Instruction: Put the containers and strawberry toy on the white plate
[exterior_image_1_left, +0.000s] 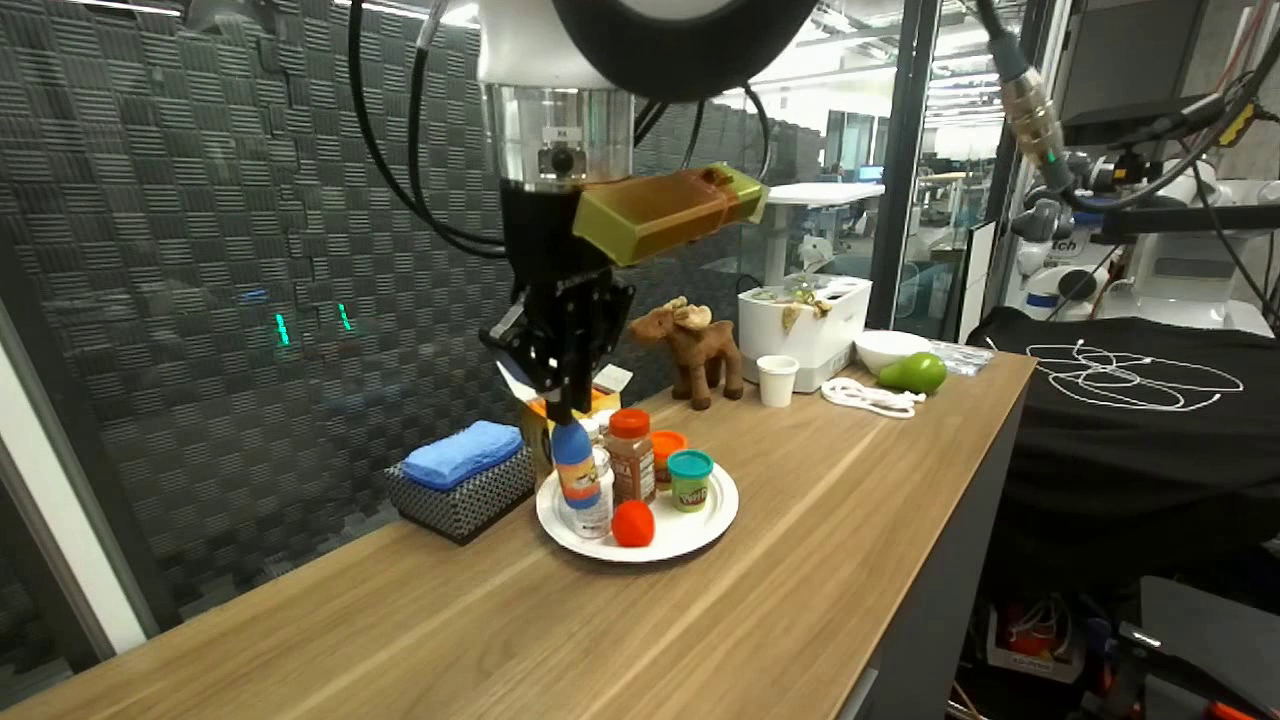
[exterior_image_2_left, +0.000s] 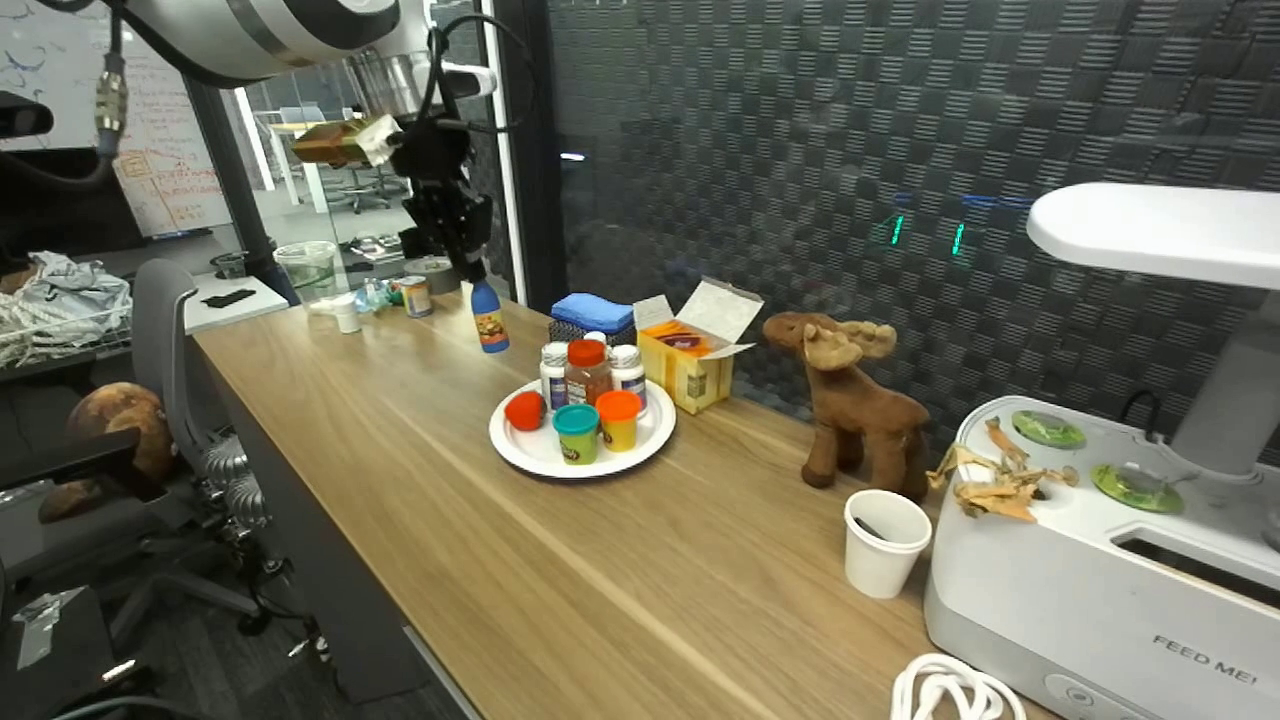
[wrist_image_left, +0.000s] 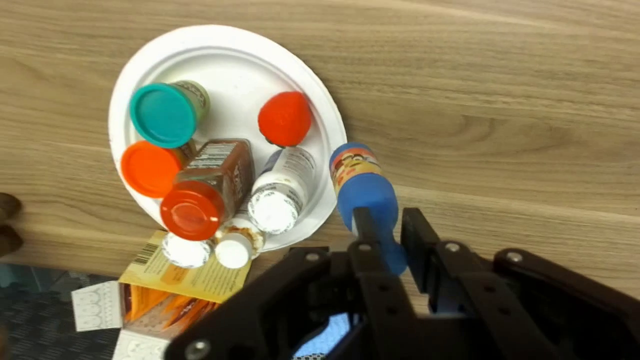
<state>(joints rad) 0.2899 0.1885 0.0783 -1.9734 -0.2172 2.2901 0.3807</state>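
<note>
My gripper (wrist_image_left: 387, 225) is shut on the neck of a blue bottle (wrist_image_left: 370, 195) with a colourful label. In an exterior view the bottle (exterior_image_2_left: 489, 325) hangs almost upright in the air, apart from the white plate (exterior_image_2_left: 520, 458). In the wrist view its base is just beside the plate's rim (wrist_image_left: 230, 37). On the plate are the red strawberry toy (wrist_image_left: 285, 118), a teal-lidded tub (wrist_image_left: 165, 115), an orange-lidded tub (wrist_image_left: 150, 169), a red-capped spice jar (wrist_image_left: 215, 185) and several white-capped bottles (wrist_image_left: 282, 190). The gripper also shows in an exterior view (exterior_image_1_left: 562, 410).
An open yellow box (exterior_image_2_left: 690, 365) stands close behind the plate. Beside it a blue cloth (exterior_image_1_left: 462, 455) lies on a dark woven box (exterior_image_1_left: 460, 505). A toy moose (exterior_image_2_left: 855, 410), a paper cup (exterior_image_2_left: 880, 560) and a white planter (exterior_image_2_left: 1080, 590) stand farther along the table.
</note>
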